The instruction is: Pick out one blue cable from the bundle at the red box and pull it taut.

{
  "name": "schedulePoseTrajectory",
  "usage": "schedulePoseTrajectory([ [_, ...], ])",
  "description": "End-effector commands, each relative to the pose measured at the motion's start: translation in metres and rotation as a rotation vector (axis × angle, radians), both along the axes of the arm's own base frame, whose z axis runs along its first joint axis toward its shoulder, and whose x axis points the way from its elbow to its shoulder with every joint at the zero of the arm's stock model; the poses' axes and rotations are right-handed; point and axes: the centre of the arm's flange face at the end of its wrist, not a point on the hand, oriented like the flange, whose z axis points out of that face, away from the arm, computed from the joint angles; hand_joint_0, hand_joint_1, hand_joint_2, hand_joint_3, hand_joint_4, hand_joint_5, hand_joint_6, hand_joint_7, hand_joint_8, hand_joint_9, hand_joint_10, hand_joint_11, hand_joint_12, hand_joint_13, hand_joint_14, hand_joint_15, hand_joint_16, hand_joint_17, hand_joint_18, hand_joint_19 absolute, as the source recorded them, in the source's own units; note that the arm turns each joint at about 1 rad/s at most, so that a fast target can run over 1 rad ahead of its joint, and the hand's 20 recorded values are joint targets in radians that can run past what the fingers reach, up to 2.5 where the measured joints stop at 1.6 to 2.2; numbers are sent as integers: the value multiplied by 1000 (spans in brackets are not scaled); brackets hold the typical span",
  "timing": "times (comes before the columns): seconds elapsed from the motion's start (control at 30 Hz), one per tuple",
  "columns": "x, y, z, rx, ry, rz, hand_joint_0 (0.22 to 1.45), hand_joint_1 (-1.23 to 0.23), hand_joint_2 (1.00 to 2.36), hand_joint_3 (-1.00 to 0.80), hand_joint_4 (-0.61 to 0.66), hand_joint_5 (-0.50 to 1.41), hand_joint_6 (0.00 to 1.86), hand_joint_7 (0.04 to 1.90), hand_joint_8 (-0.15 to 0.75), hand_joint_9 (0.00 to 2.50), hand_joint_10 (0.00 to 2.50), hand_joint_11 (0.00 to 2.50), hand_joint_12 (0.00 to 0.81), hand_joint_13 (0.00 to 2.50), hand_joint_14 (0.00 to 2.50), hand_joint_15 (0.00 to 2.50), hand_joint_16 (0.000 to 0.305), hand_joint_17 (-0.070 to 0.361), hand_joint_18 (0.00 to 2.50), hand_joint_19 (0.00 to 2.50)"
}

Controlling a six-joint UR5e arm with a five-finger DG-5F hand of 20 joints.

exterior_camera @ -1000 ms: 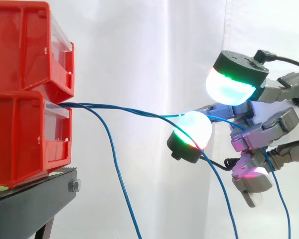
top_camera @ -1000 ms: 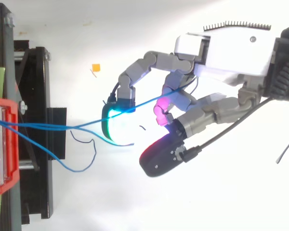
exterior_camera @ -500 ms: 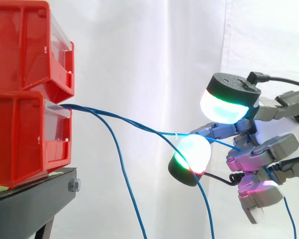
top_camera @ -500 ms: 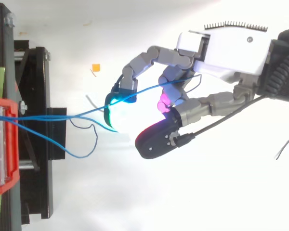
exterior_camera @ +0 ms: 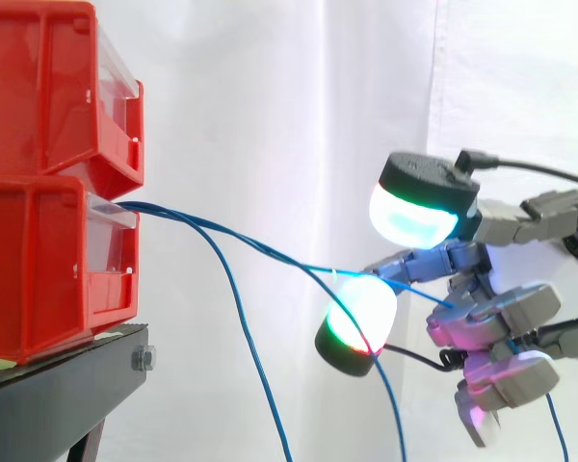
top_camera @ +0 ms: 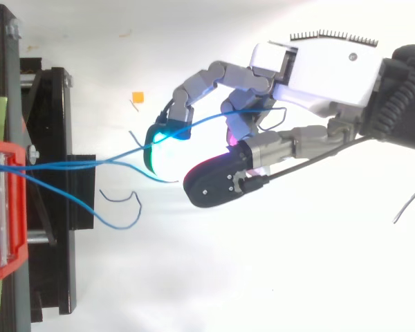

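Shifted nearer the bins and lower than a second ago, fingertips (exterior_camera: 364, 310) curled round one blue cable (exterior_camera: 270, 252), hand (top_camera: 318, 69) beside the lower red bin (exterior_camera: 39, 260), cable sloping slack from its front, other strands (exterior_camera: 253, 356) hanging, black stand (exterior_camera: 58, 395) beneath.

Red bins (exterior_camera: 48, 106): glossy moulded plastic, clear plastic front panels. Stand (exterior_camera: 67, 395) under them: black matt metal, bare steel bolt (exterior_camera: 143, 359). Curtain (exterior_camera: 289, 115): white cloth, soft folds. Blue cable (exterior_camera: 173, 214): thin, smooth plastic sheath. Hand (top_camera: 325, 66): smooth white plastic shell, grey matt links; fingertips (exterior_camera: 364, 310) milky translucent pads on black matt caps.
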Motion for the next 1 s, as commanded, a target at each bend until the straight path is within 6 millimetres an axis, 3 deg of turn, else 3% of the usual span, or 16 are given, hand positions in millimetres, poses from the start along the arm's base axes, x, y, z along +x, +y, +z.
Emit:
schedulePoseTrajectory([
  [0.0, 1, -2, -10, -6, 13, -21, 415, -483, 1000, -500, -80, -142, 892, 715, 244, 786, 2500, 742, 365, 1161, 653, 1190, 59, 132, 753, 936],
  [0.2, 4, 0, -12, -2, -8, -24, 419, -480, 1000, -500, -94, -148, 907, 735, 249, 732, 2500, 470, 358, 1027, 1628, 868, 58, 131, 769, 984],
  [0.37, 4, 1, -13, -1, -9, -21, 419, -478, 1000, -500, -88, -149, 912, 744, 249, 738, 2500, 416, 355, 978, 2011, 741, 58, 131, 787, 1011],
  [0.4, 4, 0, -12, -1, -11, -21, 420, -469, 1000, -500, -75, -150, 913, 755, 249, 744, 2500, 386, 352, 948, 2291, 650, 58, 130, 808, 1030],
  [0.47, 5, 0, -11, 1, -17, -25, 428, -441, 1000, -500, -59, -152, 915, 761, 240, 752, 2500, 382, 342, 943, 2500, 585, 57, 128, 849, 1077],
  [0.67, 6, -7, -21, -2, -20, -106, 515, -383, 1000, -500, -4, -164, 919, 784, 206, 755, 2500, 428, 302, 950, 2500, 567, 47, 107, 858, 1157],
  [0.8, 8, -4, -24, 12, -40, -128, 582, -258, 1003, -449, 6, -155, 911, 792, 178, 848, 2500, 494, 285, 999, 2500, 578, 43, 96, 872, 1214],
  [0.97, 9, -1, -24, 13, -44, -124, 593, -302, 1012, -334, 24, -146, 906, 797, 176, 899, 2500, 521, 289, 1035, 2500, 577, 43, 97, 891, 1226],
])
